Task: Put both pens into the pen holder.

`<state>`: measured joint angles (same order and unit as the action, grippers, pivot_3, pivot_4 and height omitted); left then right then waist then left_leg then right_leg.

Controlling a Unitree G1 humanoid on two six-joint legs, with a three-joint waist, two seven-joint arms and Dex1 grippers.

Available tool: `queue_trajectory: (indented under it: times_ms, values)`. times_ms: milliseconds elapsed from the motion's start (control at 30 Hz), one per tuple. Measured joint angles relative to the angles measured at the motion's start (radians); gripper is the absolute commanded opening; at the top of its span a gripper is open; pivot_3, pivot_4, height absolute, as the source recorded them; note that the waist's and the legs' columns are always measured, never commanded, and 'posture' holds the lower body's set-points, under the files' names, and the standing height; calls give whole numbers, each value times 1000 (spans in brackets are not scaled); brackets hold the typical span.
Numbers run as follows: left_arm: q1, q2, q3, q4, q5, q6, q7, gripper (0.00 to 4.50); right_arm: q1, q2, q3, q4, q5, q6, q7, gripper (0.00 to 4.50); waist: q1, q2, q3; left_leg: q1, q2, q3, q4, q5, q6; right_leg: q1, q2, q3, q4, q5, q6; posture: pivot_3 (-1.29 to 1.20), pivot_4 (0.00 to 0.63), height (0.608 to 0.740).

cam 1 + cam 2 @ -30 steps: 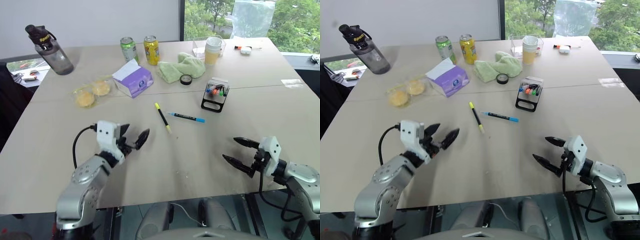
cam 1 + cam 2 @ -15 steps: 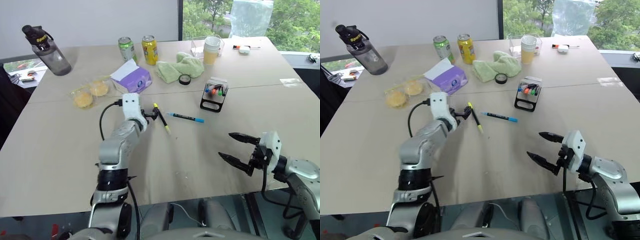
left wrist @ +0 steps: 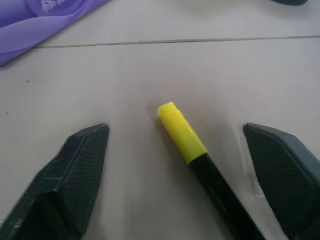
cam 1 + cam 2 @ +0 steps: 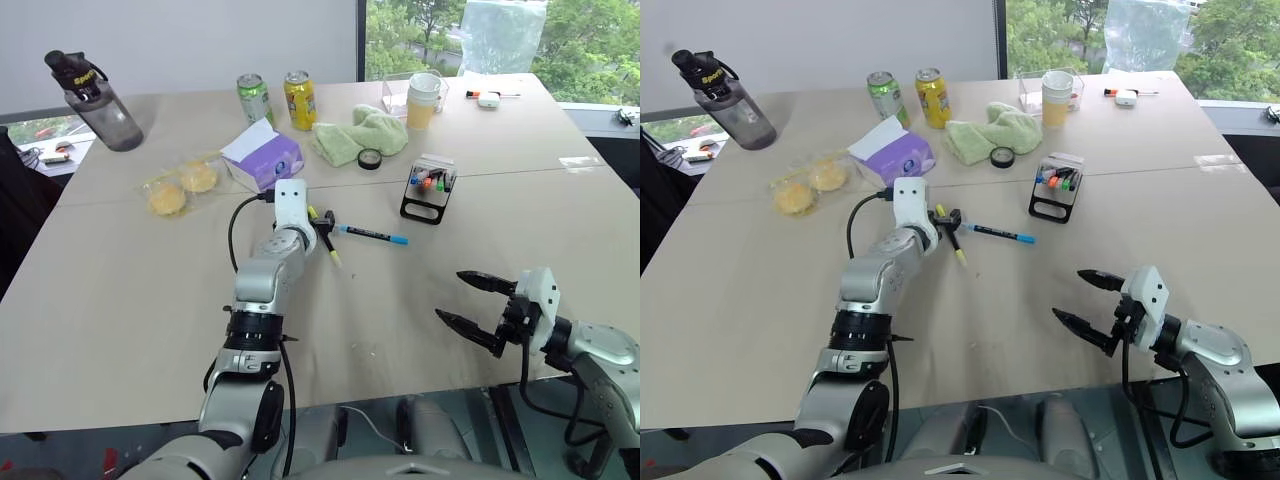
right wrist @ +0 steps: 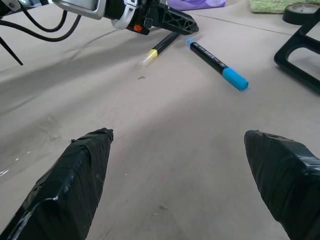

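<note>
Left arm stretched forward, fingers (image 3: 80,175) wide astride yellow-capped pen (image 3: 182,132); right gripper (image 4: 478,310) fingers wide

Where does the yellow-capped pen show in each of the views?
Left eye view: yellow-capped pen at table centre, under the left gripper.
Right eye view: the same spot.
Left wrist view: centre, lying between that gripper's open fingers.
Right wrist view: upper middle.
Shared landmark: the blue-ended pen beside it in the eye and right wrist views.
</note>
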<state>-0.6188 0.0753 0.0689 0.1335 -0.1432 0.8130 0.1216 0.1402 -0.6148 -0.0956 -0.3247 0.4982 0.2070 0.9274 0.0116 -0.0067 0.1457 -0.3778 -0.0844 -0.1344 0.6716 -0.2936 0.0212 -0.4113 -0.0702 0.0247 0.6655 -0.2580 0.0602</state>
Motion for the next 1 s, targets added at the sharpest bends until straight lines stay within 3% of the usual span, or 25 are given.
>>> queue_trajectory:
  times_ms: [200, 233, 733, 900, 1000]
  values:
    - [19, -4, 11, 2, 46, -4, 60, 205, 1, 5, 0, -40, 16, 7, -16, 4500, -3, 1, -5, 1, 0, 1, 0, 0, 0, 0, 0, 1, 0, 0, 0, 0, 150, 740]
    - [21, -6, 15, 1, 45, -4, 60, 94, 0, 6, 0, -41, 17, 7, -16, 4500, -3, 1, -5, 1, 0, 1, 0, 0, 0, 0, 0, 1, 0, 0, 0, 0, 150, 740]
    - [113, -35, 121, -69, -10, -126, 53, 94, -73, 13, 14, -18, 16, 19, -19, 4500, -27, 2, -7, 3, 1, 4, -1, 0, 0, 0, 1, 4, 3, 0, 0, 0, 150, 740]
    - [165, -62, 166, -168, -158, -212, -112, 94, -150, 59, 47, -19, 26, 105, -79, 4500, -15, 0, -6, 0, 1, 1, 2, 0, 0, -1, 0, 3, 3, 0, 0, 0, 150, 740]
    - [181, -66, 149, -282, -305, -246, -304, 94, -215, 61, 101, -53, 59, 231, -103, 4500, -7, 0, -5, -2, 0, 0, 3, 0, 0, -2, -1, 2, 2, 0, 0, 0, 150, 740]
